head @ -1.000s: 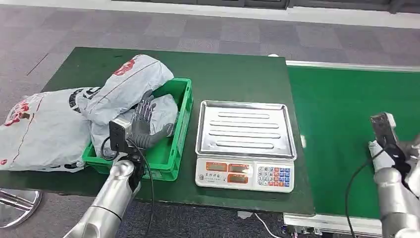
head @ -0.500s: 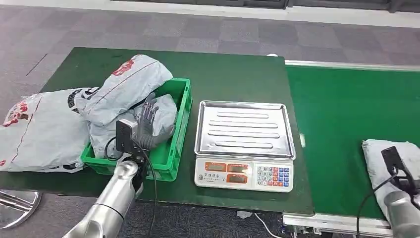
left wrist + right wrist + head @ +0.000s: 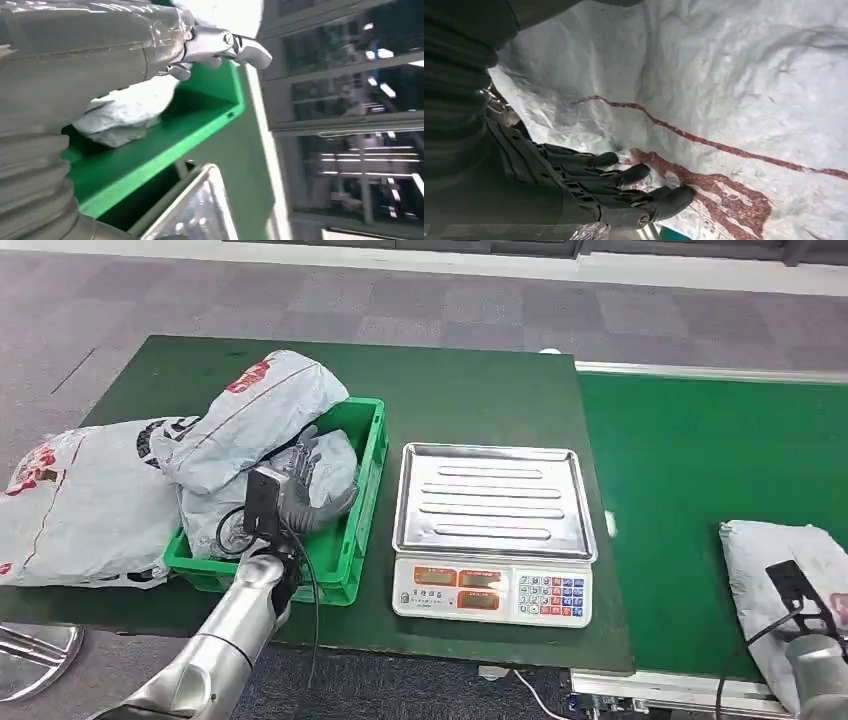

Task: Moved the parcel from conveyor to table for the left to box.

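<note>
A grey-white parcel (image 3: 775, 555) with red print lies on the green conveyor (image 3: 700, 460) at the near right. My right arm (image 3: 815, 670) comes up beside it. In the right wrist view my right hand (image 3: 594, 192) lies with fingers stretched and apart against the parcel's (image 3: 724, 75) crinkled skin, gripping nothing. My left hand (image 3: 298, 472) hovers spread over a grey parcel (image 3: 335, 465) inside the green crate (image 3: 345, 550) on the table (image 3: 470, 390). In the left wrist view that hand (image 3: 210, 45) is held out above the crate (image 3: 165, 135), holding nothing.
A silver scale (image 3: 495, 500) with a keypad stands between the crate and the conveyor. One more grey parcel (image 3: 260, 410) leans over the crate's far left rim. A large one (image 3: 80, 500) lies on the table's left end, overhanging it.
The parcel has come into view on the conveyor at the near right and slid a little left. My right arm has dropped toward the picture's bottom edge. My left hand edged slightly right in the crate.
</note>
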